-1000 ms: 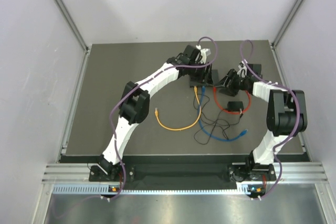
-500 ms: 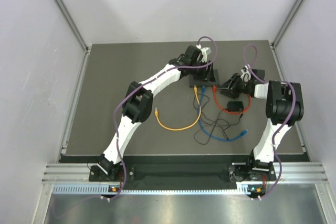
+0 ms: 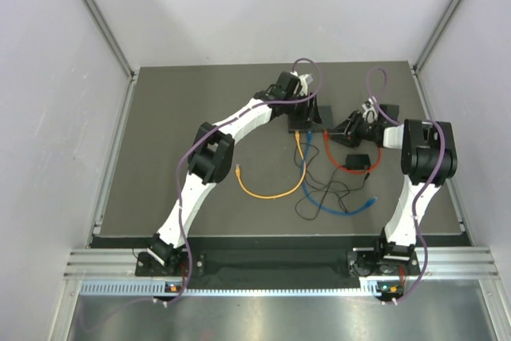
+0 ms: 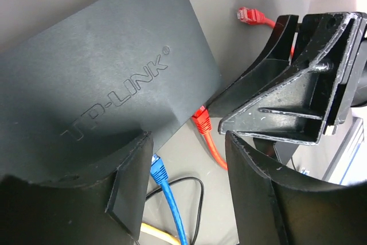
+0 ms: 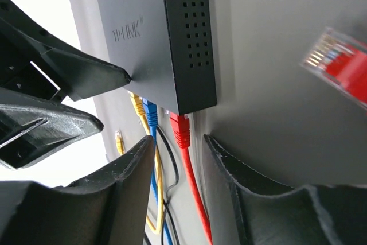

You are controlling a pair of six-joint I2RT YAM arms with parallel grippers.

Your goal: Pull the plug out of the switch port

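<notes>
At switch [image 5: 137, 27] edge, right gripper [image 5: 178, 142] straddled red plug [image 5: 181, 127] unclamped; left gripper [image 4: 184, 142], apart, steadied switch; plug needed firm, straight pull.

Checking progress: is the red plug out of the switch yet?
No, the red plug sits in the TP-Link switch, beside the blue plug.

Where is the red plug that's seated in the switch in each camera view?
Top external: the red plug is right of centre, at the near edge of the switch, rightmost of the cables.
Left wrist: the red plug is at centre, under the switch's corner.
Right wrist: the red plug is at lower centre, below the vented side.
Shared landmark: the black TP-LINK switch.
</notes>
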